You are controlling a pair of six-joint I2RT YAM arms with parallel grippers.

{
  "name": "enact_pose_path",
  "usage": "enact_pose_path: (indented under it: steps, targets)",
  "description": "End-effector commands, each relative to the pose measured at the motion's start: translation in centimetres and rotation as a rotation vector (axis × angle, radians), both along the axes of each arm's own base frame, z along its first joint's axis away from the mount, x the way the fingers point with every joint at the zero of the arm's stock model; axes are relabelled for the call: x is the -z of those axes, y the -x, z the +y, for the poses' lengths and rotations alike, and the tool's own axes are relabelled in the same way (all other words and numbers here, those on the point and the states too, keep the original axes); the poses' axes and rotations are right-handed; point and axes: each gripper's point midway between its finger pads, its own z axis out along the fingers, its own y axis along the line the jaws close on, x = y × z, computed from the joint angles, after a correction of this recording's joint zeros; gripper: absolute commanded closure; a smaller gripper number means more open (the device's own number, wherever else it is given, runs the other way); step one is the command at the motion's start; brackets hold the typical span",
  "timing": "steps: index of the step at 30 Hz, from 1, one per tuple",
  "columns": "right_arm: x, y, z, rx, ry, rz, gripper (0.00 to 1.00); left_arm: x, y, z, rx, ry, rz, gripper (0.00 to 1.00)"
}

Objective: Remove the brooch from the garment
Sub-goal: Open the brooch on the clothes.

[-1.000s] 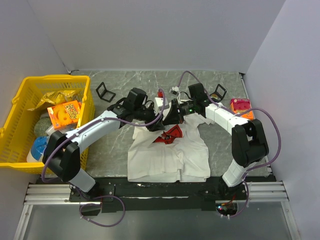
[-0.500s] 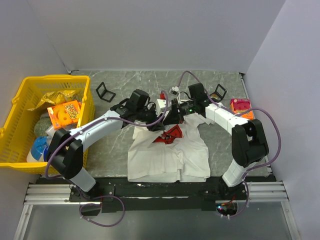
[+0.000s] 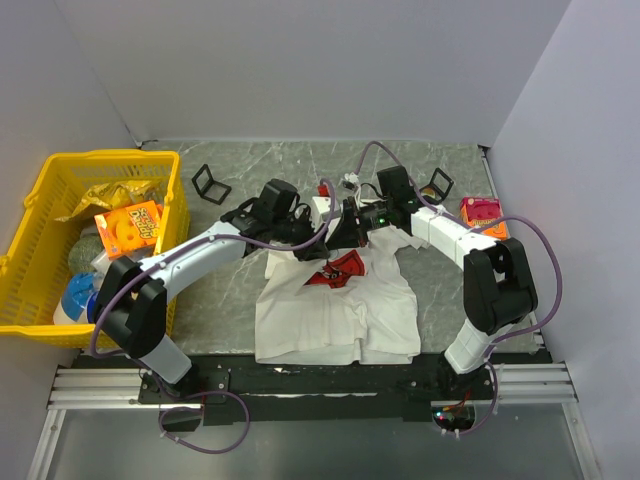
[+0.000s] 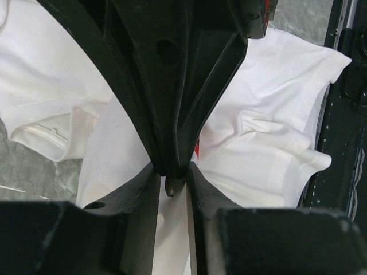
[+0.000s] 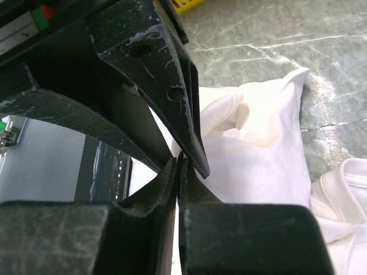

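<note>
Two grippers meet tip to tip over the garment.

Top view: the white T-shirt (image 3: 335, 315) lies spread on the marble table (image 3: 250, 170), bunched at its collar end, with its red print (image 3: 340, 268) facing up. The left gripper (image 3: 316, 240) and the right gripper (image 3: 334, 232) both stand just beyond the red print's far edge, tips touching or nearly so. A yellow basket (image 3: 30, 240) sits well left of the red print and an orange box (image 3: 481, 212) well right of it. The brooch cannot be made out.

Left wrist view: the left fingers (image 4: 129, 197) stand a narrow gap apart, with white cloth showing between them. The right gripper's tapered fingers reach down into that gap. A small dark tip sits between the left fingertips. What it is, and whether it is clamped, cannot be told. A sliver of red print shows just beside it.

Right wrist view: the right fingers (image 5: 198, 229) are pressed together with no gap. What they pinch, if anything, is hidden. White cloth lies directly behind them.
</note>
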Motion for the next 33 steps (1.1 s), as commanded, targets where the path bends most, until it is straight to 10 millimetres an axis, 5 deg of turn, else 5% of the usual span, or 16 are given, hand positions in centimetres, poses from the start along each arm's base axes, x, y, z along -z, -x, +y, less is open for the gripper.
enact_pose_path:
  steps: [1,8,15,24,33]
  targets:
    - [-2.3,0.0,0.2,-0.021,-0.039,-0.036,1.00,-1.2,-0.9,-1.0,-0.017,0.060,-0.035,0.79]
    - [-2.2,0.1,0.3,-0.023,-0.037,-0.030,1.00,-1.6,-0.5,-1.3,0.003,0.081,-0.017,0.62]
    - [-2.1,0.0,0.3,-0.022,-0.035,-0.026,1.00,-1.3,-0.4,-1.2,0.005,0.075,-0.018,0.65]
    - [-2.1,0.0,0.3,-0.024,-0.036,-0.025,1.00,-1.2,-0.7,-1.0,-0.001,0.062,-0.037,0.83]
    - [-2.0,0.0,0.3,-0.028,-0.034,-0.024,1.00,-2.2,-0.7,-0.7,0.001,0.068,-0.063,0.71]
